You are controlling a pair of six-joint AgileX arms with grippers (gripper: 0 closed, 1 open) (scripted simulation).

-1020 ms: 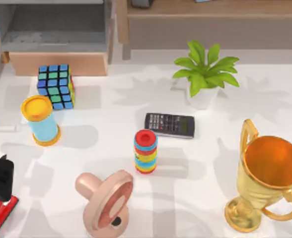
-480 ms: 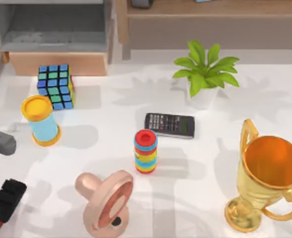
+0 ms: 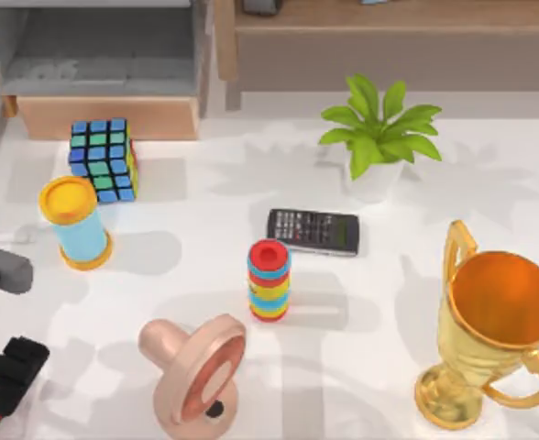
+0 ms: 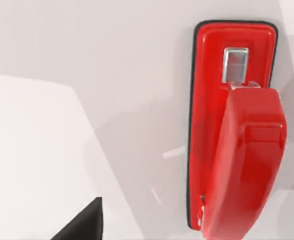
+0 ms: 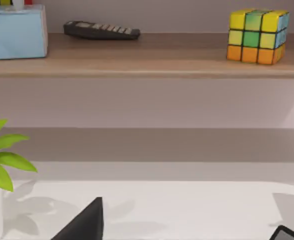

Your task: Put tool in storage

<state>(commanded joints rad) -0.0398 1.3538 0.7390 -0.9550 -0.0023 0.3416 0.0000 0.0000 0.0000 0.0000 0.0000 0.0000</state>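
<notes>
Here the left pincer (image 3: 8, 362) is hovering at the bench's (image 3: 205, 275) near left corner, right over the tool (image 4: 234, 130); whether its fingers are spread I cannot tell. The tool is lying flat on the bench, showing a glossy red body, dark-edged base and metal slot. Farther back, the storage (image 3: 104, 73) is standing open.

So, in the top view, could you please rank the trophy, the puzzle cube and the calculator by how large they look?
1. Gold trophy, clearly largest.
2. Puzzle cube and calculator look alike in area; I won't rank them.
</notes>
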